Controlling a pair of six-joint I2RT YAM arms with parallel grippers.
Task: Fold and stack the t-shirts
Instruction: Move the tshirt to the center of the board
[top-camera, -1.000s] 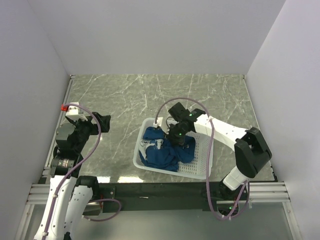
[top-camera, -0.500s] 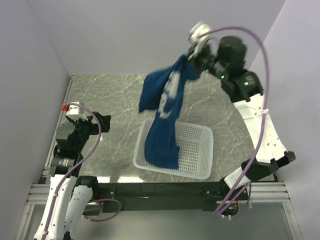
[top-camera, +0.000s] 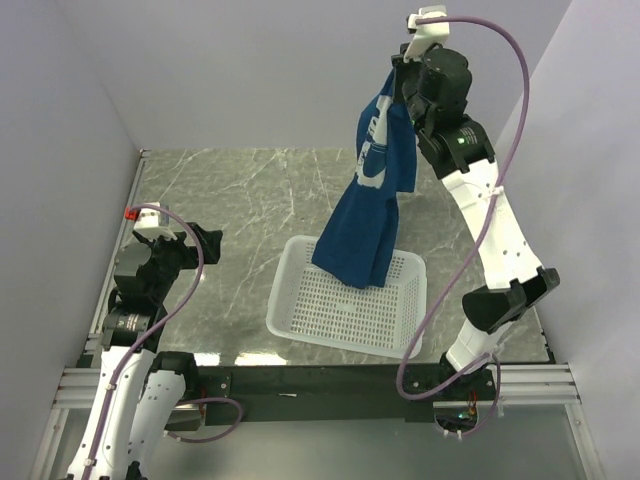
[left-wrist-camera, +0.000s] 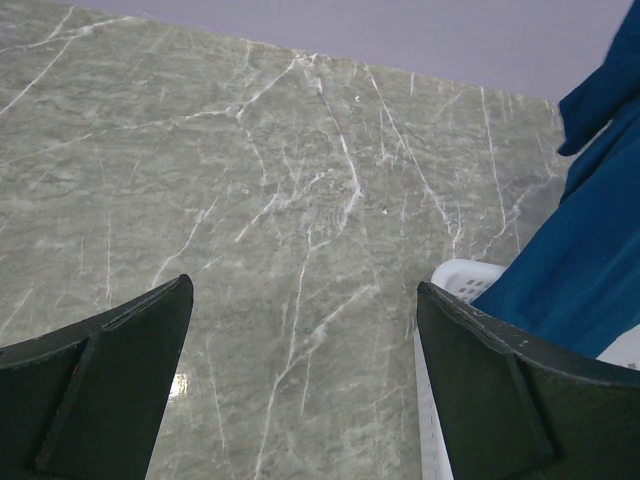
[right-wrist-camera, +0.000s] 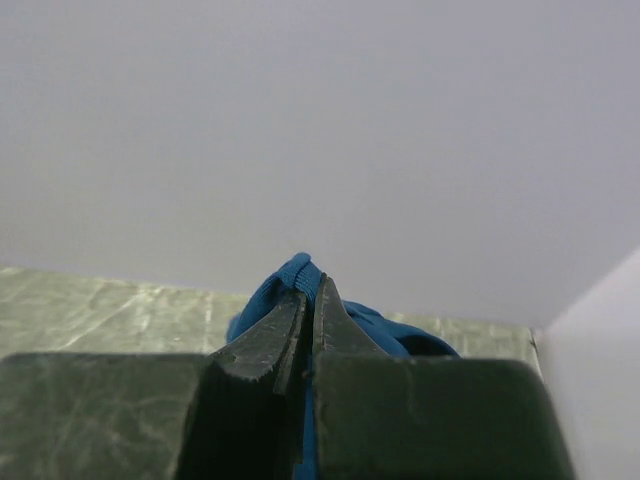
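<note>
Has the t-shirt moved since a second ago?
Yes. The t-shirt has risen out of the basket: it lay bunched inside, and now hangs from the raised right gripper, its lower end overlapping the basket's far rim in the top view.

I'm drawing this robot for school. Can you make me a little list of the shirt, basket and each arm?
T-shirt: blue, pale print, hanging from the right jaws
Basket: white, on the grey marbled table below the shirt's hem; touching it or not, cannot tell
Right arm: raised high, jaws shut on the shirt's top
Left arm: low on the left, jaws open, holding nothing
</note>
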